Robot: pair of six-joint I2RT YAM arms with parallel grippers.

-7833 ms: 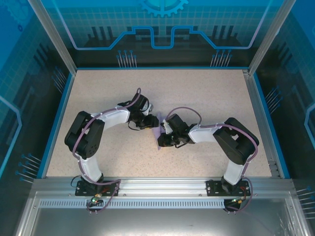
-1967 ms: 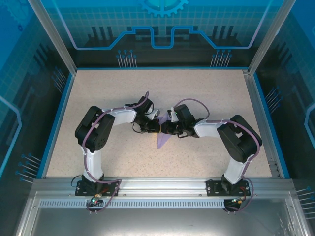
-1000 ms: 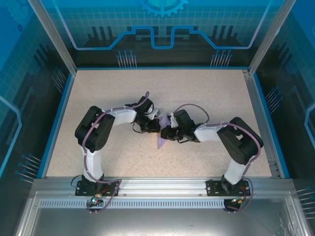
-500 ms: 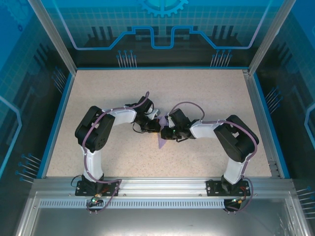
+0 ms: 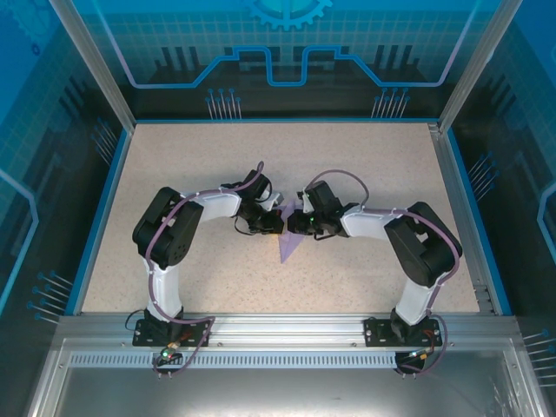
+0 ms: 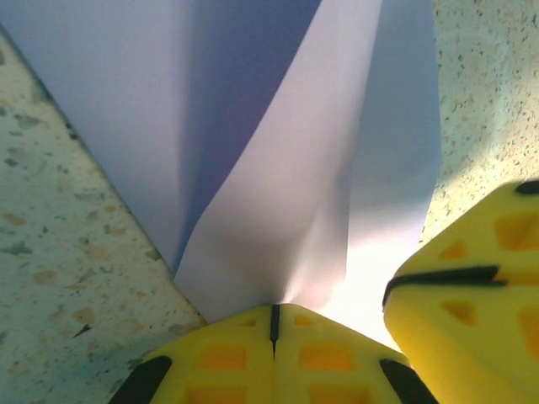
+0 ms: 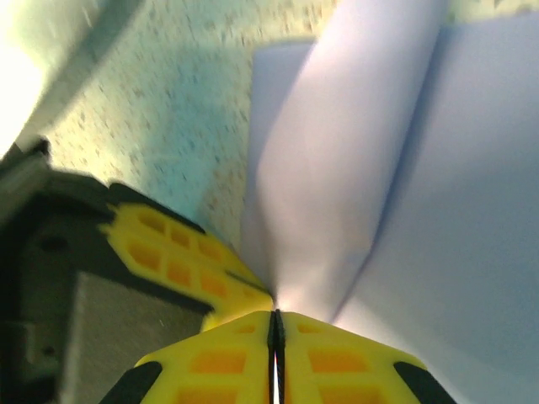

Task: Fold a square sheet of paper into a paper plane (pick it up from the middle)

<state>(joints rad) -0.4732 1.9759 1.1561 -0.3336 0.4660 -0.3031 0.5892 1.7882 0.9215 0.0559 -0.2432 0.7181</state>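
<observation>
Swinging slightly toward the far side over the last 0.5 seconds, the right arm now brings its wrist level with the left one, while the left arm sits just where it did 2 seconds ago. The paper [image 5: 282, 247] lies at the middle of the table [image 5: 365, 165], a narrow purple wedge whose tip points toward the near edge, much as it did 2 seconds back. The left gripper [image 6: 274, 324] is clenched on 1 edge of it, the sheet rising from the pads in a soft, uncreased bend. The right gripper [image 7: 274, 330] is slightly open at the paper just beside it, so close that each wrist view catches the other's yellow finger. The left gripper's hold probably keeps the flap steady while a fold is drawn over. The bend looks unpressed, so the plane seems far from finished.
</observation>
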